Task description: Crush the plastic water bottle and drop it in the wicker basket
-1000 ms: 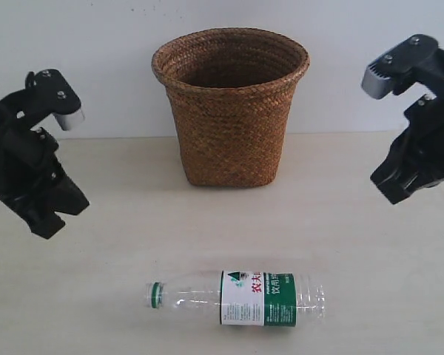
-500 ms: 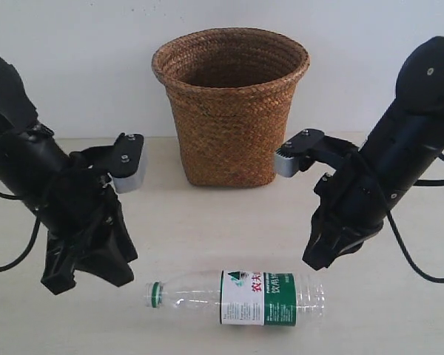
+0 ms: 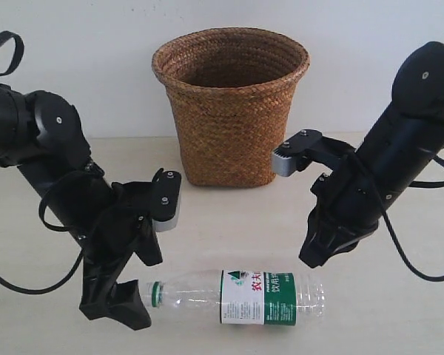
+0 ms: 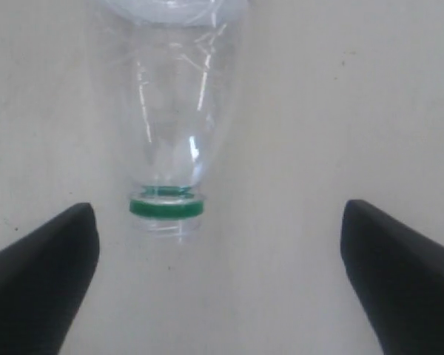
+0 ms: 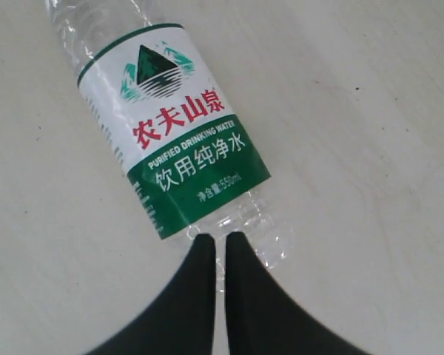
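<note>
The plastic water bottle [image 3: 237, 297] lies on its side on the table at the front, green neck ring to the left, base to the right. Behind it stands the wicker basket [image 3: 231, 111], upright. My left gripper [image 3: 122, 299] is low beside the bottle's mouth. It is open wide, and the neck [image 4: 166, 207] lies just beyond its fingertips [image 4: 55, 248], nearer one finger. My right gripper [image 3: 316, 255] hangs above the bottle's base end. Its jaws [image 5: 220, 238] are shut with only a thin slit and nothing in it, and they point at the label's [image 5: 185, 133] edge.
The pale tabletop [image 3: 229, 222] runs between basket and bottle, with a white wall behind. Both black arms flank the bottle, the left arm's [image 3: 52, 155] cable looping at the table's left side.
My left arm has swung right and down, bringing its open gripper to the bottle's mouth. The right arm has moved left and down. The bottle and basket stayed put.
</note>
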Action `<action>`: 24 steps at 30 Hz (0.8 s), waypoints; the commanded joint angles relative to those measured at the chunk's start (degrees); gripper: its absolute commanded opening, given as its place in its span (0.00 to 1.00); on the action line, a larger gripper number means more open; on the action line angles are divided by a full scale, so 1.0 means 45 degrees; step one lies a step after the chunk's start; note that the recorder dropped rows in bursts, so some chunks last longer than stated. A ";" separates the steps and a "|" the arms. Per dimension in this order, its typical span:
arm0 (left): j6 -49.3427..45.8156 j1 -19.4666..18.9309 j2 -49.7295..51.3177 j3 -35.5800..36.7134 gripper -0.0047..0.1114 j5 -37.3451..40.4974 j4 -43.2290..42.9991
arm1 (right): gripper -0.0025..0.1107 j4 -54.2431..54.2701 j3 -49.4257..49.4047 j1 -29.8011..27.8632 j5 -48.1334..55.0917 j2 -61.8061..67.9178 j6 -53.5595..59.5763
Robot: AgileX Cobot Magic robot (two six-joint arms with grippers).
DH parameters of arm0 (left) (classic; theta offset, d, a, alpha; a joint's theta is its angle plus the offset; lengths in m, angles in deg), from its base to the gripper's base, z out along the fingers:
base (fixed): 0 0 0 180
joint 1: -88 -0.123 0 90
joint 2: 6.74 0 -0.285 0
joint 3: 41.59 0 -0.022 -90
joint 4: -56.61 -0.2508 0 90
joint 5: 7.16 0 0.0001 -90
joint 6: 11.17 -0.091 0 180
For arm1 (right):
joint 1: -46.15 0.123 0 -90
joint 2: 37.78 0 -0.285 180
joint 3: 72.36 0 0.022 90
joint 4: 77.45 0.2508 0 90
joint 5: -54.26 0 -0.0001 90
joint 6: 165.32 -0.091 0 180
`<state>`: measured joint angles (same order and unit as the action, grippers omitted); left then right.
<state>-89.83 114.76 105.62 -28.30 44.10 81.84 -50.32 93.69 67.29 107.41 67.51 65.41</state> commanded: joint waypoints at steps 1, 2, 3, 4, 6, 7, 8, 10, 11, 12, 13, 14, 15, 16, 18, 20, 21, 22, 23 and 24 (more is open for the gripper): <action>0.0224 0.0082 0.0464 -0.0023 0.75 -0.0500 -0.0097 | 0.02 0.0047 0.0072 0.0000 -0.0129 -0.0018 0.0129; 0.0224 0.0082 0.0604 -0.0023 0.75 -0.0536 -0.0097 | 0.02 0.0082 0.0072 0.0000 -0.0198 -0.0018 0.0129; 0.0254 0.0082 0.0691 -0.0023 0.75 -0.0682 -0.0097 | 0.02 0.0099 0.0072 0.0000 -0.0290 -0.0018 0.0129; 0.0374 0.0082 0.0802 -0.0023 0.75 -0.0884 -0.0097 | 0.02 0.0128 0.0072 0.0000 -0.0356 -0.0018 0.0129; 0.0417 0.0082 0.0930 -0.0023 0.75 -0.1180 -0.0043 | 0.02 0.0128 0.0072 0.0000 -0.0378 -0.0018 0.0129; 0.0417 0.0082 0.1030 -0.0023 0.75 -0.1209 -0.0043 | 0.02 0.0128 0.0072 0.0000 -0.0378 -0.0018 0.0129; 0.0417 0.0082 0.1095 -0.0023 0.75 -0.1277 -0.0043 | 0.02 0.0128 0.0072 0.0000 -0.0378 -0.0018 0.0129; 0.0417 0.0082 0.1289 -0.0023 0.74 -0.1378 -0.0043 | 0.02 0.0128 0.0072 0.0000 -0.0378 -0.0018 0.0129; 0.0417 0.0082 0.1374 -0.0023 0.73 -0.1457 -0.0043 | 0.02 0.0128 0.0072 0.0000 -0.0409 -0.0018 0.0129; 0.0417 0.0099 0.1469 -0.0023 0.73 -0.1594 -0.0043 | 0.02 0.0128 0.0072 0.0000 -0.0432 -0.0018 0.0129; 0.0417 0.0135 0.1547 -0.0023 0.73 -0.1701 -0.0009 | 0.02 0.0128 0.0072 0.0000 -0.0432 -0.0018 0.0129; 0.0417 0.0135 0.1617 -0.0023 0.73 -0.1770 -0.0009 | 0.02 0.0128 0.0072 0.0000 -0.0473 -0.0018 0.0129; 0.0417 0.0196 0.1687 -0.0023 0.73 -0.1770 0.0103 | 0.02 0.0128 0.0072 0.0000 -0.0534 -0.0018 0.0129; 0.0301 0.0289 0.1741 -0.0023 0.73 -0.1799 0.0125 | 0.02 0.0128 0.0072 0.0000 -0.0571 -0.0018 0.0129; 0.0224 0.0445 0.1828 -0.0023 0.73 -0.1852 0.0157 | 0.02 0.0128 0.0072 0.0000 -0.0626 -0.0018 0.0129; 0.0224 0.0670 0.1926 -0.0023 0.73 -0.2083 0.0134 | 0.02 0.0128 0.0072 0.0000 -0.0626 -0.0018 0.0129; 0.0224 0.0697 0.1987 -0.0023 0.73 -0.2106 0.0082 | 0.02 0.0128 0.0072 0.0000 -0.0626 -0.0018 0.0129; 0.0224 0.0697 0.2044 -0.0023 0.73 -0.2106 0.0082 | 0.02 0.0128 0.0072 0.0000 -0.0626 -0.0018 0.0129; 0.0224 0.0697 0.2103 -0.0023 0.73 -0.2106 0.0082 | 0.02 0.0128 0.0072 0.0000 -0.0626 -0.0018 0.0129; 0.0224 0.0697 0.2164 -0.0023 0.72 -0.2106 0.0051 | 0.02 0.0128 0.0072 0.0000 -0.0626 -0.0018 0.0129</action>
<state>-88.66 117.52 114.63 -28.30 35.24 81.83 -49.81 93.69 67.29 104.82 67.51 65.57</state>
